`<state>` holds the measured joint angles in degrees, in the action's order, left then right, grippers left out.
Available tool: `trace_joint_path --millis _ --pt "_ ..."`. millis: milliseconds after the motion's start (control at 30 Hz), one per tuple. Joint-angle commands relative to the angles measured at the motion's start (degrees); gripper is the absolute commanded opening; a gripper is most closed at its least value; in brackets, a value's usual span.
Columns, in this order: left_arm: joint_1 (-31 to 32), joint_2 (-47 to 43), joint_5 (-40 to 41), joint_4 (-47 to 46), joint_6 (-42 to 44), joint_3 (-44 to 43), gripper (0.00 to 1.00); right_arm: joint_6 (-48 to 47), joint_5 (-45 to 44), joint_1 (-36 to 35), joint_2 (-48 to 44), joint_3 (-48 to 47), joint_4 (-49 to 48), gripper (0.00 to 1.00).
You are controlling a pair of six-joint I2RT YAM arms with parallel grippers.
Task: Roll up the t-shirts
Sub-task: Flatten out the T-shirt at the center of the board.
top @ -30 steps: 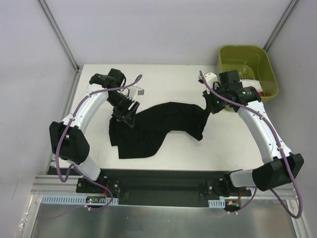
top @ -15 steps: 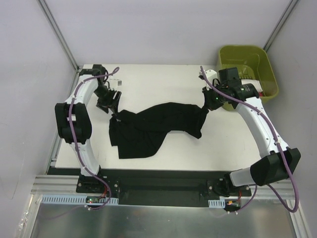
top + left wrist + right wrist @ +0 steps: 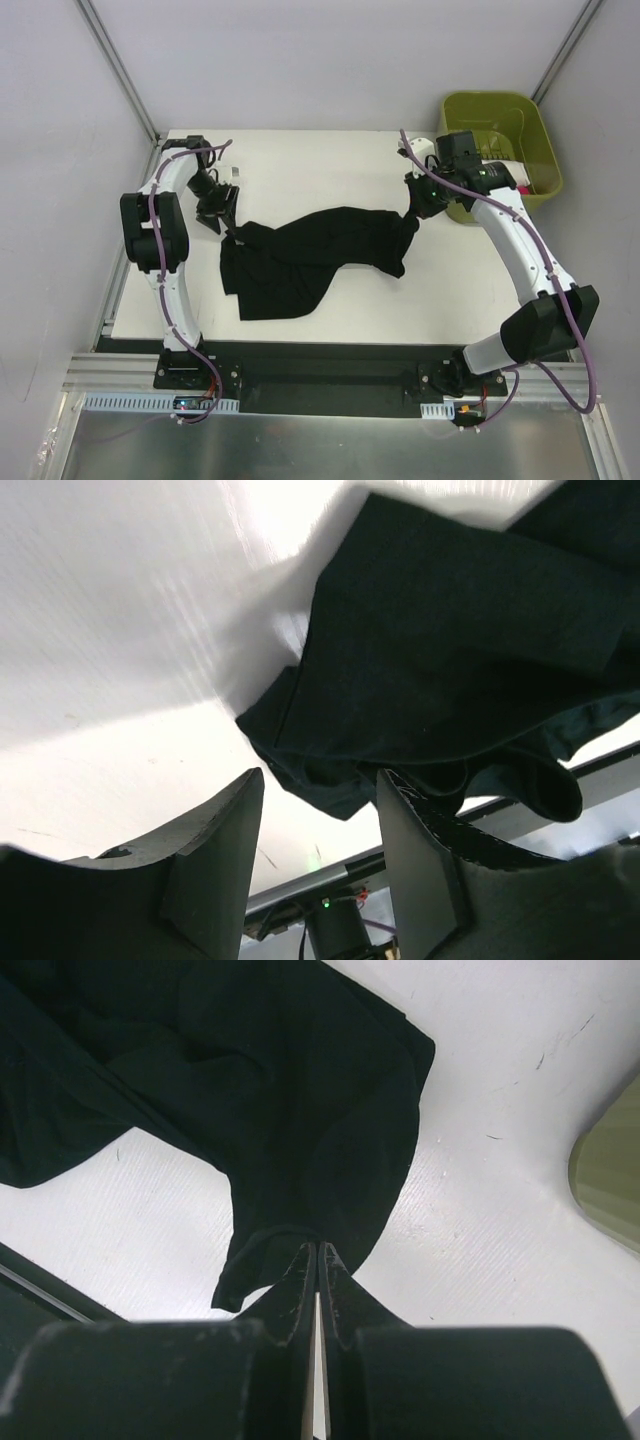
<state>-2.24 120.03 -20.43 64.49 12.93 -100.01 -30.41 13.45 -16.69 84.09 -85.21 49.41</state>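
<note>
At the far-left part of the worktop (image 3: 330,170), the left jaws now stand apart and empty. They have withdrawn from above the black t-shirt (image 3: 310,255) to just beside its left corner. The right jaws remain clamped on its right end. The shirt lies crumpled mid-worktop. Judgement: flattening is incomplete and rolling has not begun.

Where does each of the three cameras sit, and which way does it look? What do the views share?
Top external: above and behind the arms, looking down on the table, t-shirt and green bin; both arms show.
Left wrist: looks past the open left gripper at the t-shirt's crumpled edge.
Right wrist: looks past the right gripper, shut on the t-shirt.
Shared: all three show the t-shirt.
</note>
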Motion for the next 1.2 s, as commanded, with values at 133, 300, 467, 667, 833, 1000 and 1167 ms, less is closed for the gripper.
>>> trace_joint_path --millis 133,300,467,667,833,1000,1167 --pt "-0.84 3.89 -0.67 2.04 -1.76 -4.05 0.44 0.80 -0.80 0.25 1.07 -3.65 -0.37 0.01" --pt "-1.01 5.30 -2.16 2.04 -2.12 -5.64 0.35 0.53 -1.32 0.17 1.51 -3.74 -0.19 0.01" --pt "-0.92 5.74 -2.16 2.13 -2.03 -6.60 0.28 0.62 -1.32 0.16 1.95 -4.00 -0.28 0.01" --pt "-1.45 5.39 -3.21 2.22 -1.33 -8.09 0.04 0.62 -1.50 0.08 2.91 -4.44 -0.54 0.01" --pt "-1.98 2.50 -4.44 3.89 -0.36 -10.99 0.00 0.79 -7.27 0.25 3.80 -6.89 -2.47 0.01" --pt "-3.65 -6.20 -8.22 5.91 -0.71 -19.51 0.00 -1.84 -17.22 2.53 8.70 -18.04 -6.42 0.00" --pt "-4.96 -13.75 -5.51 6.70 -3.17 -30.06 0.00 -2.55 -18.29 7.10 16.44 -37.26 -6.95 0.00"
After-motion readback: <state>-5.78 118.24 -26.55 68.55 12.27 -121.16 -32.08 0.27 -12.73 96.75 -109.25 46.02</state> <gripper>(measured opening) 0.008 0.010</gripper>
